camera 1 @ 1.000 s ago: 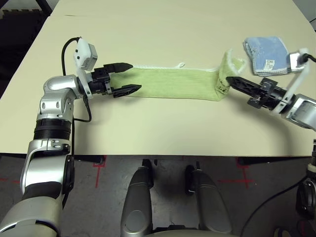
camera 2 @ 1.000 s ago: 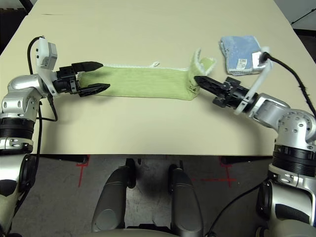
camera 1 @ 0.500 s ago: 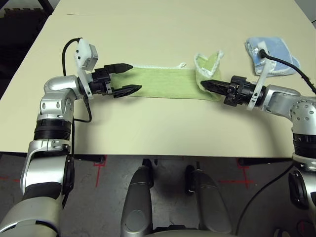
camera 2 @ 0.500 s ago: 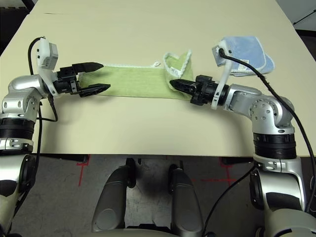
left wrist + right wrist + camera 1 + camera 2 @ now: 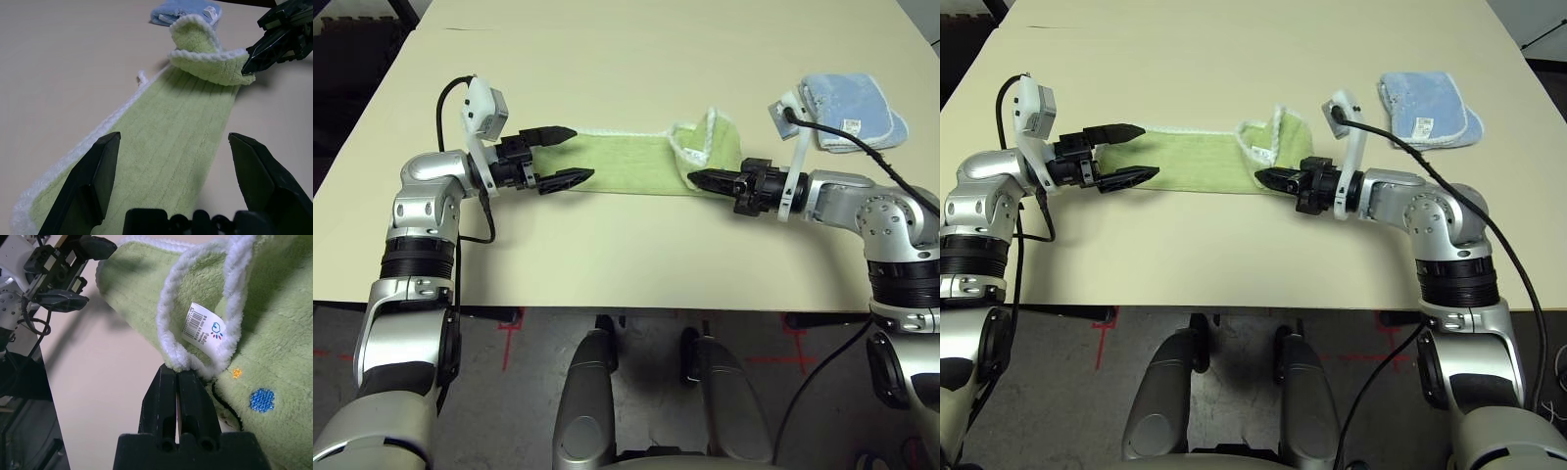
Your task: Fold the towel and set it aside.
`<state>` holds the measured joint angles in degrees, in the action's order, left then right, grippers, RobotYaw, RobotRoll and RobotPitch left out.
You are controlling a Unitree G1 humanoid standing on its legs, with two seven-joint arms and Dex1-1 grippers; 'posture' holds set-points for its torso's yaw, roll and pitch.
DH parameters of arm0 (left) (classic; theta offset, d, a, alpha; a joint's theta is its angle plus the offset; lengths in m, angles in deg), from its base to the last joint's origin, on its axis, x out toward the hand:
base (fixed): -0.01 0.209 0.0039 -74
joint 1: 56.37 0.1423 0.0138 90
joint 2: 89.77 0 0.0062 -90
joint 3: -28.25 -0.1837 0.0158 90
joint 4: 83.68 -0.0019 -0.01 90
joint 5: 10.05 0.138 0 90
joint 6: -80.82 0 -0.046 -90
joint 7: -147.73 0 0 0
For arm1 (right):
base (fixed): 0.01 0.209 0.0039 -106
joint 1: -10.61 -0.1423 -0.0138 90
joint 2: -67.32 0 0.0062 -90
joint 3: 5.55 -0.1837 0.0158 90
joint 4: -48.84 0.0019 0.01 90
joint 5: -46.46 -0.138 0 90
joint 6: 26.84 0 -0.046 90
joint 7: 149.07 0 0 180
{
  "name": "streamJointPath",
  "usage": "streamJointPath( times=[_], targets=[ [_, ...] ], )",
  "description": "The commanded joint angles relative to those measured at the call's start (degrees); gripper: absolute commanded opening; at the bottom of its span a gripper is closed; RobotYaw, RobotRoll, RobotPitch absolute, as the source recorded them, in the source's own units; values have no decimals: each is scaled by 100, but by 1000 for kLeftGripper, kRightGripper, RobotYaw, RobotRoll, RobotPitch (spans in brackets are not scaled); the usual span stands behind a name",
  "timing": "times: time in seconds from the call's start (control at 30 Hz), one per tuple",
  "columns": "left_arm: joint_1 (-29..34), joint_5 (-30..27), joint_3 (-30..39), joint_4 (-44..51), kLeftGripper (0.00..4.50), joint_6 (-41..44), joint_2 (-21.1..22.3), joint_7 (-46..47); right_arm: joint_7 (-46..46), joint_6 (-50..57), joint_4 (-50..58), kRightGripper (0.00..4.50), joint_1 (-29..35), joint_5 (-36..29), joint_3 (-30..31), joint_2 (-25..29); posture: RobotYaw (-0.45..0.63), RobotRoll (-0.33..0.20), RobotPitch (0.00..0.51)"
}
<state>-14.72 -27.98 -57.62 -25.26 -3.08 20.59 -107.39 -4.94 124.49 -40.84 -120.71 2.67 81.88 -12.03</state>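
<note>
Right gripper (image 5: 695,178): fingers clenched on a white-edged corner of the towel (image 5: 626,164), which is lifted and curled back over the flat strip; white tag (image 5: 201,326) seen just beyond the fingertips. Left gripper (image 5: 572,153): fingers spread wide, released, straddling the towel's opposite end. Towel lies lengthwise mid-surface (image 5: 626,255). Blue folded cloth (image 5: 854,110) sits well apart, beyond the right arm. Bare surface is seen all round.

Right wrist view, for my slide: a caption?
Right hand shut on the green towel edge beside its white tag.
</note>
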Motion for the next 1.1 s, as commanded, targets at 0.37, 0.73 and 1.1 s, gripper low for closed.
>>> streamJointPath(
  times=[0.37,0.73,1.1],
  targets=[
    [98,-21,-15,106,4500,26,24,-9,-372,-210,132,4475,-15,274,282,-90,22,0,285],
    [139,-6,1,66,4500,33,24,64,-2670,-3293,-880,4475,-161,1045,49,655,13,0,289],
    [341,-105,83,125,4500,-141,54,25,-4309,-7107,-4080,4475,-908,2289,64,847,38,0,290]
  ],
)
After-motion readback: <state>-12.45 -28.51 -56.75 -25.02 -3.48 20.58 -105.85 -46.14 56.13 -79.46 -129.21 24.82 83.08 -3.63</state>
